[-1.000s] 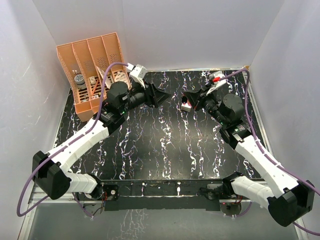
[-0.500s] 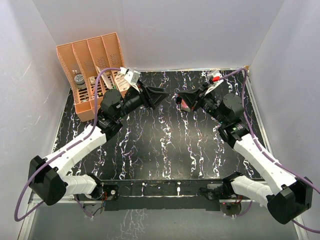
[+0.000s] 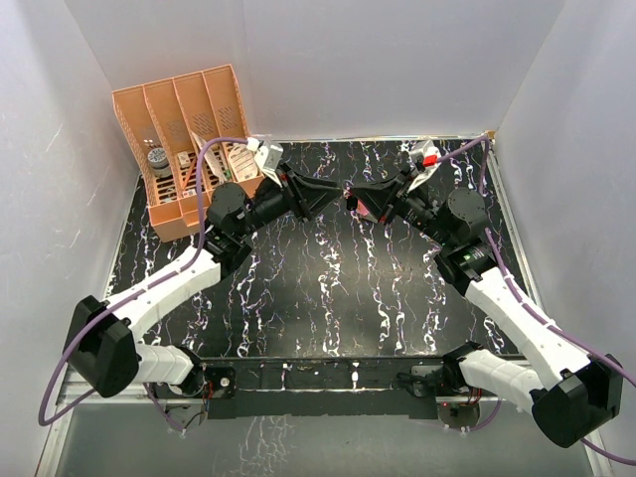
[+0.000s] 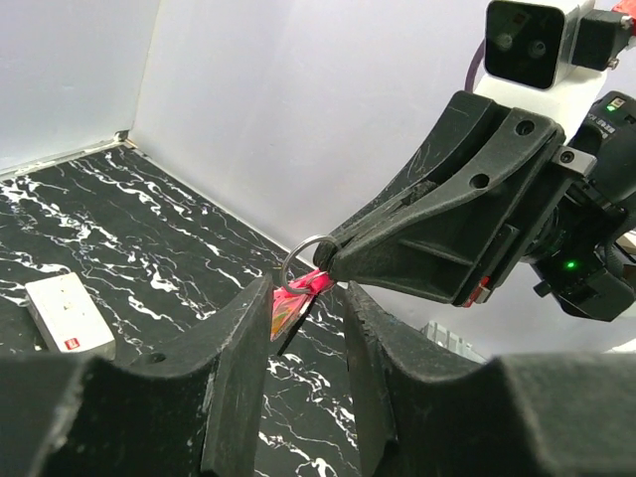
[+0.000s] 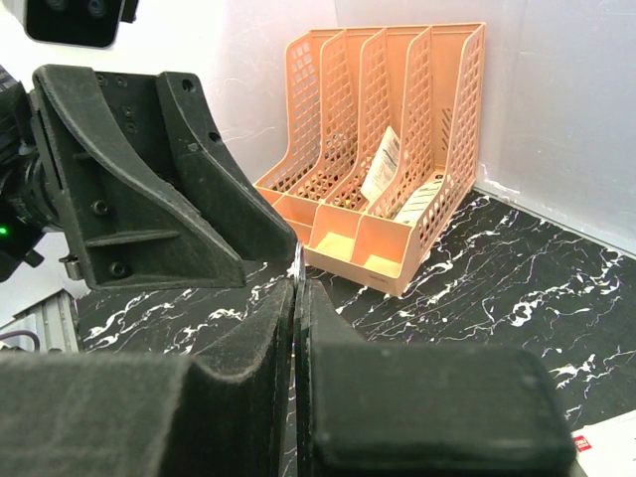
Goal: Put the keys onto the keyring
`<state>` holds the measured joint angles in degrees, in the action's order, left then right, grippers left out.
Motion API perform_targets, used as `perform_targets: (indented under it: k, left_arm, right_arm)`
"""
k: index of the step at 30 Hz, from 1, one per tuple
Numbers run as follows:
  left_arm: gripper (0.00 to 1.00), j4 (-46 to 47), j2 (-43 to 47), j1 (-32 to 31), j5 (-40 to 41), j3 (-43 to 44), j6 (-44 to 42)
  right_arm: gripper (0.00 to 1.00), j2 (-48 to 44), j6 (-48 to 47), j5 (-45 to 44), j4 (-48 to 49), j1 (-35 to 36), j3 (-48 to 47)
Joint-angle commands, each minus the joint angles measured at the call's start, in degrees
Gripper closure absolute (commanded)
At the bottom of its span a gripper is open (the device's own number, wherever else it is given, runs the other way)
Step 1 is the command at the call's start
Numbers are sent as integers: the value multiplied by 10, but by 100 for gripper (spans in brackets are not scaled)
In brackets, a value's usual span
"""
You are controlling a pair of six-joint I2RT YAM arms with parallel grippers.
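The keyring is a magenta-pink strap (image 4: 291, 301) with a small round metal ring (image 4: 302, 260). It is held in mid-air at the tip of my right gripper (image 4: 333, 266), which is shut on it. The ring's edge shows just above the closed fingertips in the right wrist view (image 5: 299, 260). My left gripper (image 4: 308, 298) is open, and the strap hangs between its two fingers, close to the left one. In the top view the left gripper (image 3: 333, 189) and right gripper (image 3: 353, 195) meet tip to tip above the middle back of the table. No key shows in any view.
A small white rectangular box (image 4: 70, 316) lies on the black marbled table (image 3: 328, 288). An orange slotted organizer (image 3: 189, 139) with small items stands at the back left, also in the right wrist view (image 5: 388, 189). White walls enclose the table.
The left gripper has turned a little and the right gripper has lifted and moved left, so their tips now meet. The right gripper stays shut on the keyring.
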<state>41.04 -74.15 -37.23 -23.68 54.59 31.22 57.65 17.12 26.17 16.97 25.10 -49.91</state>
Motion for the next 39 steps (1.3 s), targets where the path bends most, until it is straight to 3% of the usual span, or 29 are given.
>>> perform_targets:
  k: [1,18,25,35,39]
  left_arm:
    - [68,50,-10,3,-32,13,13]
    - [70,91,-35,4,-37,25,37]
    - [87,98,-40,3,-56,34,44]
    - [88,111,-59,3,-68,39,56]
    - [100,110,-58,4,-69,40,58]
  right_arm:
    - [100,-13,7,10,38,-1,-9]
    - [100,-6,9,16,41,-1,-9]
    - [100,-3,12,16,44,-1,-10]
    - [100,0,13,19,45,-1,-9]
    - [100,-1,13,15,44,-1,-8]
